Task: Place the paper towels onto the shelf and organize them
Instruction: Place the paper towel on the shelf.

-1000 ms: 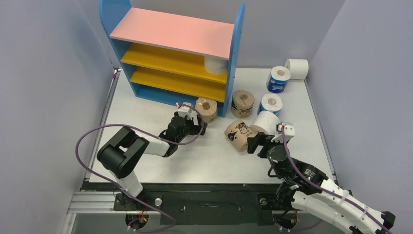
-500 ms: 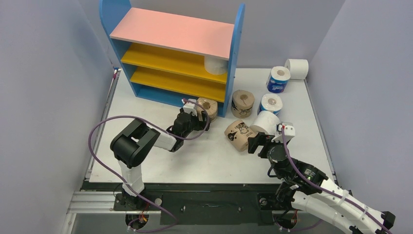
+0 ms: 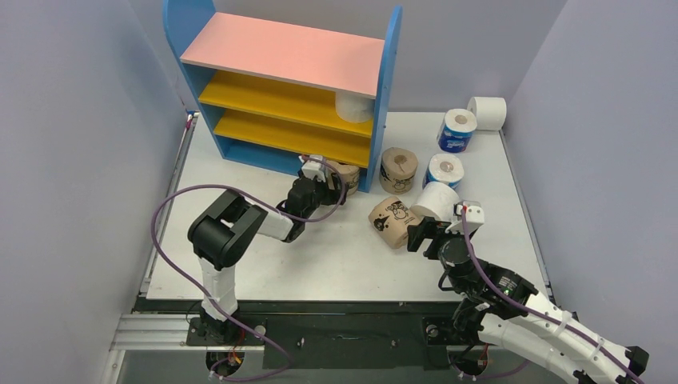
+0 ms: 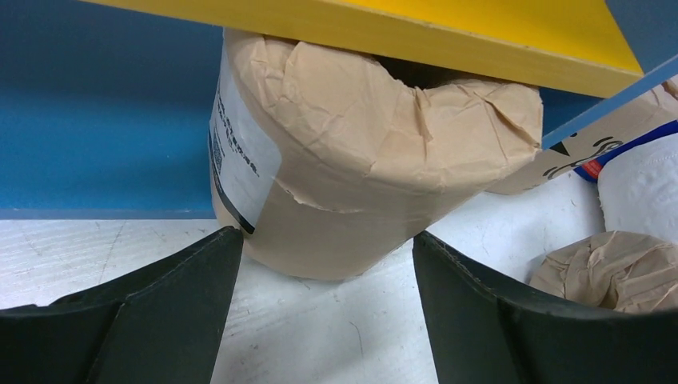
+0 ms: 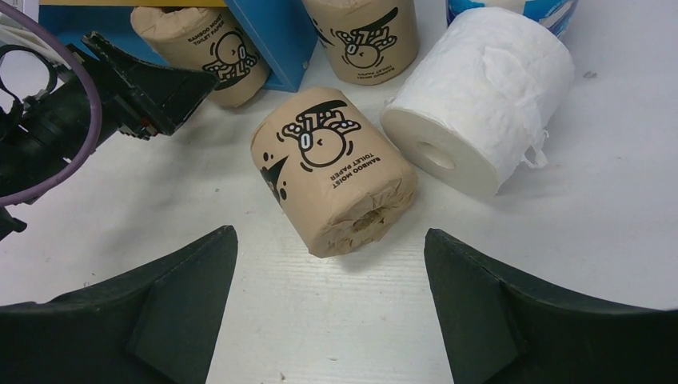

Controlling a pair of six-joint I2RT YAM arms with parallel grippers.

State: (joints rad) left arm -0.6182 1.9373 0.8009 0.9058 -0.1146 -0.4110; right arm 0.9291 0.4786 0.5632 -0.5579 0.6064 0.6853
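Counting three tan rolls (image 3: 398, 170), three white rolls (image 3: 436, 200), two blue rolls (image 3: 457, 130).

Left arm (image 3: 228, 236): I see it rising from the near edge of the tabletop (image 3: 336, 268). Its elbow is folded over the left half. The forearm runs low toward the far edge and ends close to the middle. Left gripper (image 3: 326, 182) sits level, just above the surface, pointing away from the bases. My wrist view (image 4: 326, 244) has both dark fingers low in frame, jaws well apart. I cannot tell whether the pads touch anything.

Right arm (image 3: 488, 280): it comes in from the near right corner, forearm angled up and leftward. Right gripper (image 3: 417, 238) hangs over the right half, tilted down toward the surface. Its wrist view (image 5: 329, 236) shows the jaws spread wide, clear of the tabletop.
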